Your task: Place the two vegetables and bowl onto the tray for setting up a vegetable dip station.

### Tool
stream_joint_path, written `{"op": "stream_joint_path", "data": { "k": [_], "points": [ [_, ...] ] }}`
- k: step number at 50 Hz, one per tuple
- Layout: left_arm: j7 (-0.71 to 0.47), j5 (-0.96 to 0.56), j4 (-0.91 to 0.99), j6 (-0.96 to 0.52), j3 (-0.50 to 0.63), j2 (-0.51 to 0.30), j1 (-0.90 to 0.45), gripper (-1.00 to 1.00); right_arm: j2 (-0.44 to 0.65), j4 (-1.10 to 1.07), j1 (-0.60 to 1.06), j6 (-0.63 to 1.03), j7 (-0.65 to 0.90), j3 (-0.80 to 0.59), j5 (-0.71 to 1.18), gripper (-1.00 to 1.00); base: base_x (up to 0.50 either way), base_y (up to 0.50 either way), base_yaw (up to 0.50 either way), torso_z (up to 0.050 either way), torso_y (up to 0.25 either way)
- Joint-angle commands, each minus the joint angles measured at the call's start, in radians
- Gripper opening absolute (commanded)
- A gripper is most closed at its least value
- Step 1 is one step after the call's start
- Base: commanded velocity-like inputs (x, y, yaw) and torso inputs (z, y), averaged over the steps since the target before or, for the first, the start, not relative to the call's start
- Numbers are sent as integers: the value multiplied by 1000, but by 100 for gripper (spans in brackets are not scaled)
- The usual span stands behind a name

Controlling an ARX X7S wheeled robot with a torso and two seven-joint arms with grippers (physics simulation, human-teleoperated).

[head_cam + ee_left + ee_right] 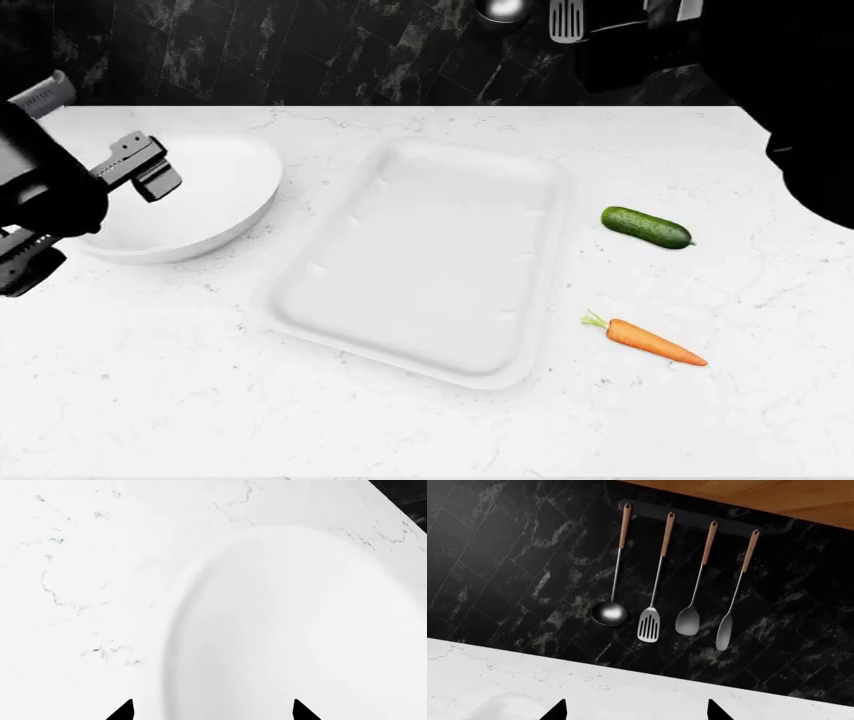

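White marble counter [400, 430] carrying everything; nothing sitting on the tray [424, 256] yet. All three placements remaining.

Counting: one bowl [200, 205], resting on the counter just beside the tray's left edge; one cucumber [646, 227] and one carrot [651, 342], both lying right of the tray, apart from it.

Left claw [212, 710] hovering over the bowl's rim, tips spread, gripping nothing. Right claw [635, 711] pointing toward the backsplash, tips apart, holding nothing.
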Motion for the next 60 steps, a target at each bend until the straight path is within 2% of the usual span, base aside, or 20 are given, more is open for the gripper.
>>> {"op": "stream_joint_path", "data": {
  "k": [1, 28, 29, 52, 60],
  "points": [
    [22, 5, -29, 25, 14, 0, 57, 100, 2, 0, -4, -7, -3, -8, -2, 100, 0, 0, 0, 0, 0],
    [92, -21, -86, 66, 5, 37, 132, 100, 4, -3, -4, -22, -10, -22, 1, 100, 0, 0, 0, 0, 0],
    [92, -24, -90, 68, 3, 37, 134, -100, 4, -4, -5, -23, -13, -23, -1, 100, 0, 0, 0, 0, 0],
    [91, -60, -71, 153, -45, 41, 154, -100, 4, -6, 3, -35, -22, -32, -1, 100, 0, 0, 0, -1, 0],
    [64, -87, -34, 227, -79, 38, 174, -100, 8, -8, 2, -38, -24, -35, -3, 100, 1, 0, -2, 0, 0]
  ]
}}
